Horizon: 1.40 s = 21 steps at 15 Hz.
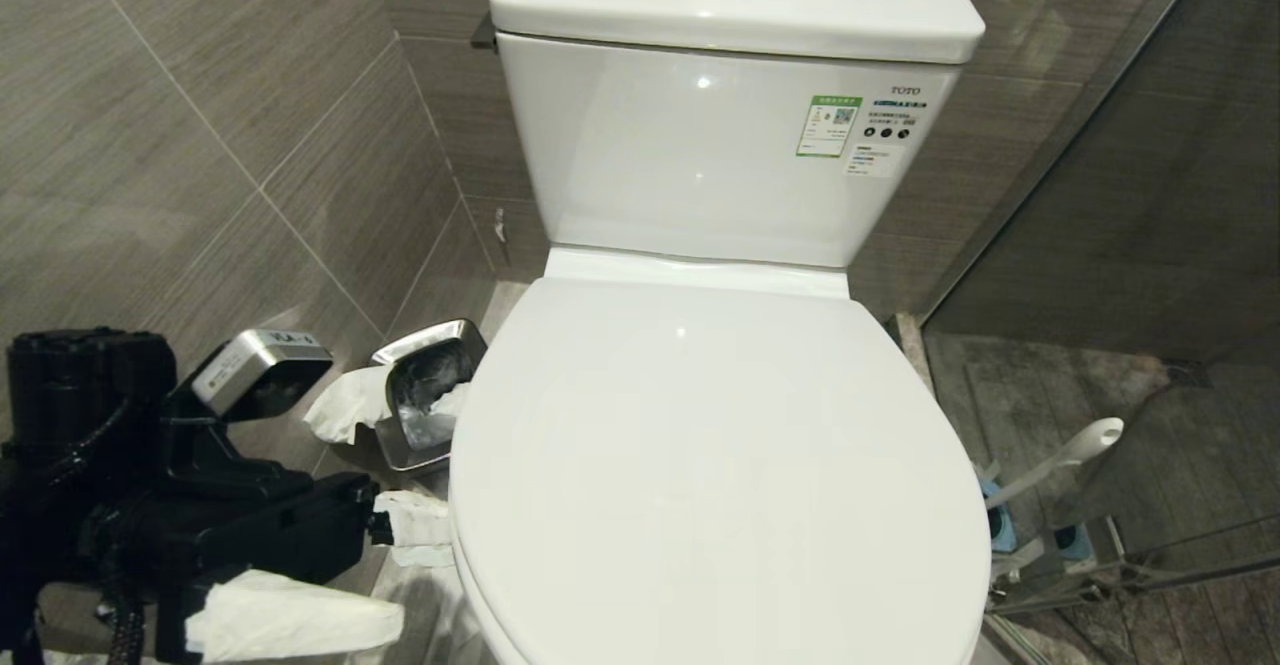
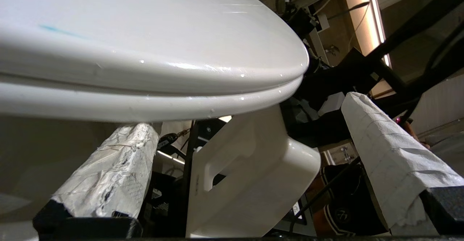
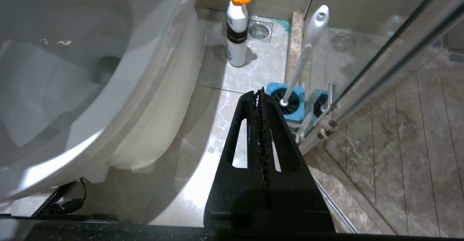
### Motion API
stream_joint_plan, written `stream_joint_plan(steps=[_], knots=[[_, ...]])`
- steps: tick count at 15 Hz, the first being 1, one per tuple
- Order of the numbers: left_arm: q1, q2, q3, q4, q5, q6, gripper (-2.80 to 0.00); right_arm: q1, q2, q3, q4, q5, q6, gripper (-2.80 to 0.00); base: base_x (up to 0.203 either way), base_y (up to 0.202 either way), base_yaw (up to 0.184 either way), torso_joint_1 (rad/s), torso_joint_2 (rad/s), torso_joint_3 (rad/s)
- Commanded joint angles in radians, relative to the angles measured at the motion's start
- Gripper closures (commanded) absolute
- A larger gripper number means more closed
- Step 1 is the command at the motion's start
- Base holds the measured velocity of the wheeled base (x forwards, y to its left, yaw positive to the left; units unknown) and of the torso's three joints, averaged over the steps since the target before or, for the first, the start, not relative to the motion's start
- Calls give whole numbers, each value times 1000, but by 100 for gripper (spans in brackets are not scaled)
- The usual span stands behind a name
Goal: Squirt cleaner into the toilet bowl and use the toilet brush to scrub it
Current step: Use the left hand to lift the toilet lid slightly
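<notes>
Hovering my left gripper (image 2: 250, 150) low beside the toilet lid (image 1: 720, 465), jaws wide and empty. Right gripper (image 3: 261, 93) hangs with jaws pressed together. Brush (image 3: 306, 52) stands in its holder (image 3: 288, 105), right of the toilet.

Toilet brush (image 3: 306, 49), white handle leaning, black head in blue holder (image 3: 290, 105), beside closed white toilet bowl (image 3: 145, 99).
</notes>
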Motion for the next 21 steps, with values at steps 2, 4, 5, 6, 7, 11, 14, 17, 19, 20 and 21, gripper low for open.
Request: stream_joint_plan(steps=[2, 4, 5, 6, 7, 11, 14, 17, 19, 20, 21], knots=[[7, -55, 12, 48, -39, -1, -280, 1, 1, -1, 0, -1, 0, 0, 0, 0, 0, 0, 0, 0], [7, -55, 12, 53, -39, 1, -280, 1, 1, 0, 0, -1, 0, 0, 0, 0, 0, 0, 0, 0], [7, -56, 12, 53, -39, 1, -280, 1, 1, -1, 0, -1, 0, 0, 0, 0, 0, 0, 0, 0], [7, -58, 11, 53, -39, 1, -280, 1, 1, -1, 0, -1, 0, 0, 0, 0, 0, 0, 0, 0], [7, -60, 10, 53, -39, 1, -280, 1, 1, -1, 0, -1, 0, 0, 0, 0, 0, 0, 0, 0], [6, -65, -8, 52, -39, 0, -280, 1, 1, 0, 0, -1, 0, 0, 0, 0, 0, 0, 0, 0], [7, -67, -29, 52, -39, -1, -280, 1, 1, 0, 0, -1, 0, 0, 0, 0, 0, 0, 0, 0], [4, -65, -44, 52, -39, -1, -280, 1, 1, 0, 0, -1, 0, 0, 0, 0, 0, 0, 0, 0], [4, -59, -65, 55, -39, -2, -280, 1, 1, 0, 0, -1, 0, 0, 0, 0, 0, 0, 0, 0], [4, -57, -79, 57, -39, -2, -280, 1, 1, -1, 0, -1, 0, 0, 0, 0, 0, 0, 0, 0], [5, -55, -96, 63, -39, -2, -280, 1, 1, 0, 0, -1, 0, 0, 0, 0, 0, 0, 0, 0]])
